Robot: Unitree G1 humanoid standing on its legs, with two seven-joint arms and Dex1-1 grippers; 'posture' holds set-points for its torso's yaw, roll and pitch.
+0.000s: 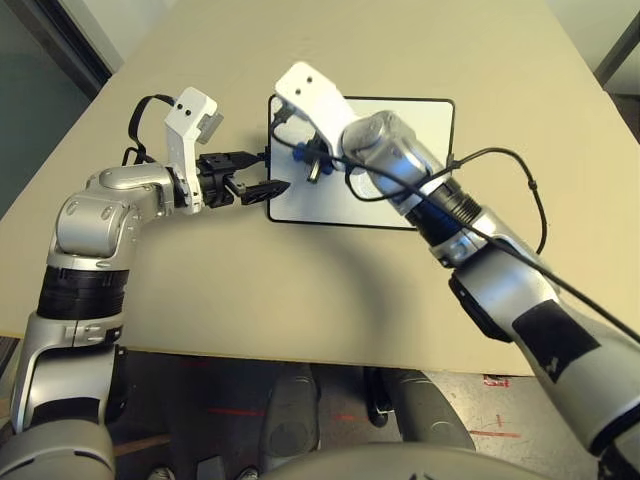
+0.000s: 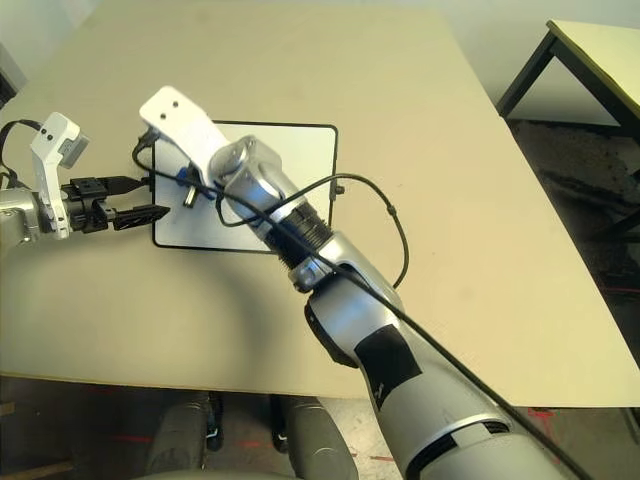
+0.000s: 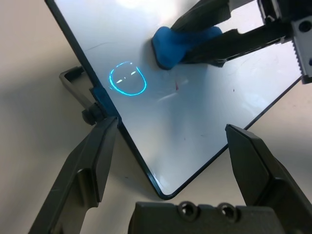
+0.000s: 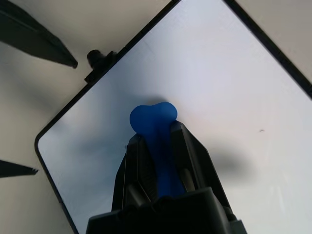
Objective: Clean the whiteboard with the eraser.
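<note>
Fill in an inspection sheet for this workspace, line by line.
Surface: beige table, bare around the board.
Job's things: whiteboard flat on the table, no drawing seen on it; eraser tip on the board.
Clutter: nothing seen.
Grippers: right gripper shut on the eraser; left gripper open, straddling the board's corner.
Cables: black cable looping off the right forearm.
Surroundings: second table to the right; floor below.

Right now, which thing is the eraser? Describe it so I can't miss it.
Find the whiteboard lying on the tan table. Over its left end, the right gripper is shut on the eraser, a small bright blue block pressed to the white surface, the only solid blue thing there.
</note>
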